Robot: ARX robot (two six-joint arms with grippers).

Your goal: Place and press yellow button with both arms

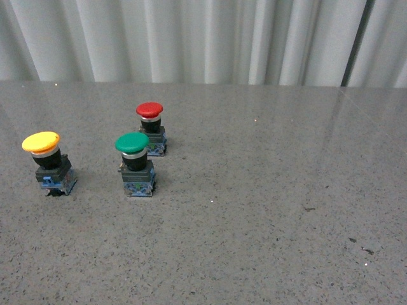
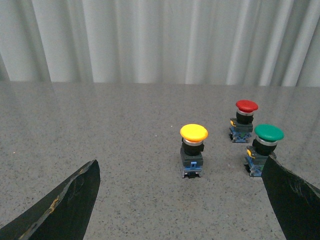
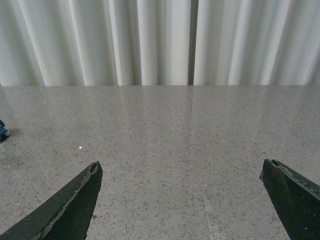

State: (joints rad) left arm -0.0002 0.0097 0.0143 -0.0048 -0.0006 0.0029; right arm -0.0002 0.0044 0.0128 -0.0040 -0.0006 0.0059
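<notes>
Yellow button (image 1: 48, 162) upright; left pincer (image 2: 180, 165) spread, wrist view only.

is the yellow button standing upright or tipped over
Upright. The yellow button stands on its blue base on the table, yellow cap on top, in both the front and left wrist views.

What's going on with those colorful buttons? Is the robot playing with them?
Nobody is touching anything. Three push buttons stand upright on the grey table: the yellow button on the left, the green button next to it, and the red button behind. The left gripper is open and faces the yellow button without touching it. The right gripper is open too, holding nothing.
</notes>
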